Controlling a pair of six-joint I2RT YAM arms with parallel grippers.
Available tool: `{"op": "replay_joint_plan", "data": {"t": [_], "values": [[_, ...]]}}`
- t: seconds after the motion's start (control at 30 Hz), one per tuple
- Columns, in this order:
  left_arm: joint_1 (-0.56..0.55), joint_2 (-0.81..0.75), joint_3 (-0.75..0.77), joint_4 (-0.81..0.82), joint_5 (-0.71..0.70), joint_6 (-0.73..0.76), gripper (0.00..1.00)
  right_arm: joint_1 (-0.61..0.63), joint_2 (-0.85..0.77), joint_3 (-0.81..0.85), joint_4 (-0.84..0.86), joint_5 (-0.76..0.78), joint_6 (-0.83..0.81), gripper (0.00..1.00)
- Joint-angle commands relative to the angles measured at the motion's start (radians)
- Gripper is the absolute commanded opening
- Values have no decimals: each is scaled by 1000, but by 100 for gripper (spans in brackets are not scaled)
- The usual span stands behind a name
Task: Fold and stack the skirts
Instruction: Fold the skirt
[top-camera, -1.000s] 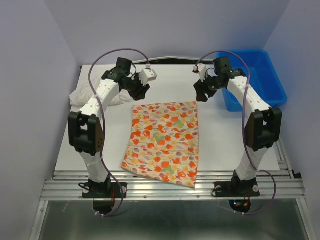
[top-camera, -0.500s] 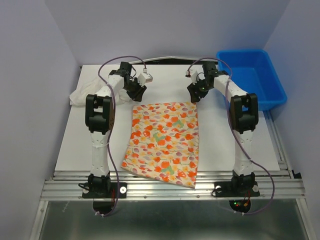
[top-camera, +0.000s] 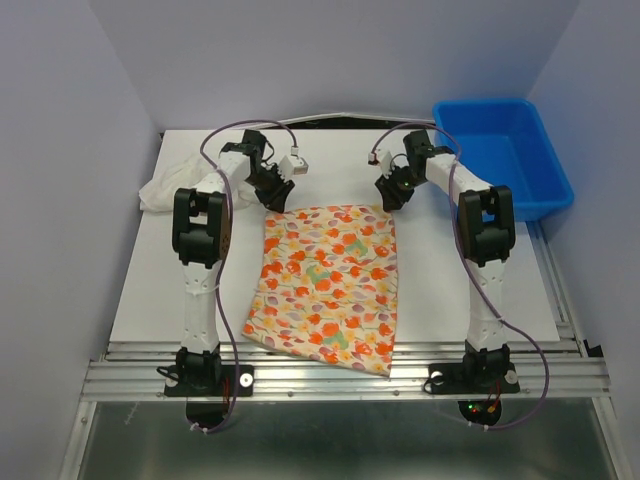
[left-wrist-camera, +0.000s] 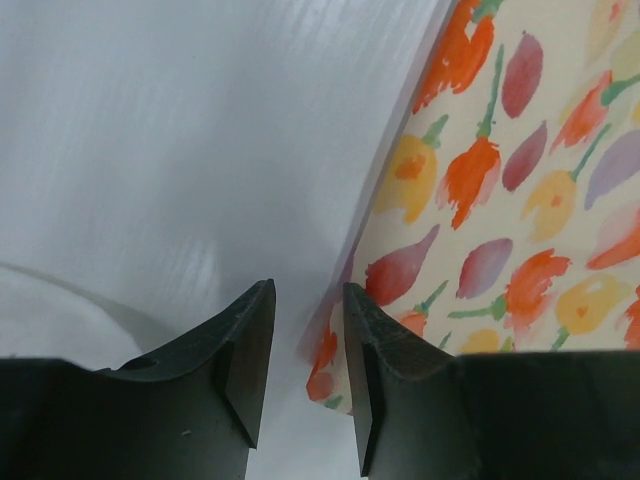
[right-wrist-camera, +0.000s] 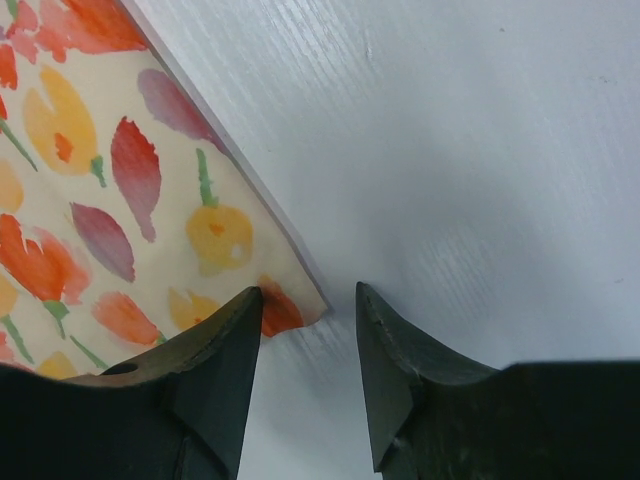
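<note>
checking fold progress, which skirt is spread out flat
The flower-print skirt, spread flat in the middle; the white skirt lies bunched up on the left.

From above I see the printed skirt (top-camera: 328, 285) spread flat on the table (top-camera: 140, 300). My left gripper (top-camera: 277, 198) sits low at its far left corner and my right gripper (top-camera: 393, 198) at its far right corner. Both jaws stand part open. The white skirt (top-camera: 165, 190) lies crumpled at the table's left edge, and the blue bin (top-camera: 500, 150) sits at the back right.
</note>
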Motion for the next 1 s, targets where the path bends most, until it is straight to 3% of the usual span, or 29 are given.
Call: {"op": "replay_joint_plan", "data": {"t": [0.0,0.17,0.33,0.4,0.43,0.5,0.67,0.97], "values": [[14,-17,-19,-79,58,56,45,-1,18,9,-14,-16,-39,47],[20,-1,-10,-142,74,97,45,-1,38,37,-26,-7,-49,40],[40,-12,5,-109,89,58,31,-1,40,46,-23,6,-52,8],[55,-37,19,-75,98,30,38,-1,38,54,-20,4,-45,3],[61,-49,23,-40,103,13,48,-1,38,57,-22,3,-42,1],[74,-69,54,-29,107,-25,53,-1,30,66,-22,0,-43,1],[77,-58,151,-125,135,14,53,-1,21,87,-20,-5,-40,1],[77,-32,99,-210,167,76,56,-1,10,87,-20,-10,-51,1]]}}
